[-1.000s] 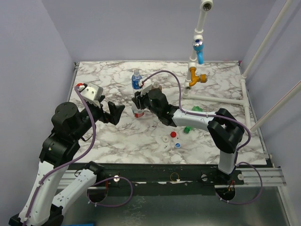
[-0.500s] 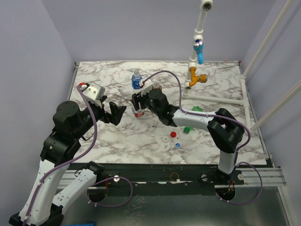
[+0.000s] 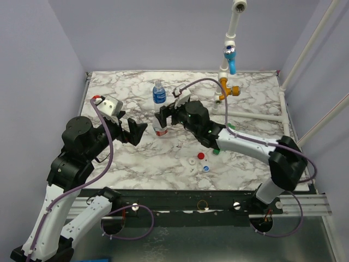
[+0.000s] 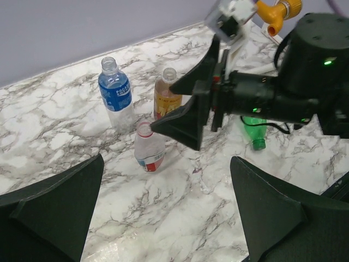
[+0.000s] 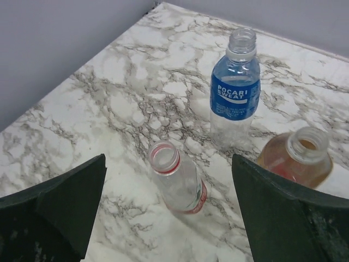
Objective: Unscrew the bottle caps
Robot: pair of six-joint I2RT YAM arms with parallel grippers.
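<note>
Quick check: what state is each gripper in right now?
Left gripper: open, holding nothing.
Right gripper: open, holding nothing, poised over the red-and-white labelled bottle.

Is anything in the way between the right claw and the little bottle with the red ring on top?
Nothing that I can see. The right claw hangs open close by the mouth of the red-ring bottle, with nothing between them. The blue-label bottle and the amber bottle stand behind it, not touching it.

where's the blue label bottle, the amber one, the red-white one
blue label bottle (image 5: 235, 97), right wrist view, its label
amber bottle (image 5: 284, 161), right wrist view, its shoulder
red-white label bottle (image 5: 182, 183), right wrist view, clear body
</note>
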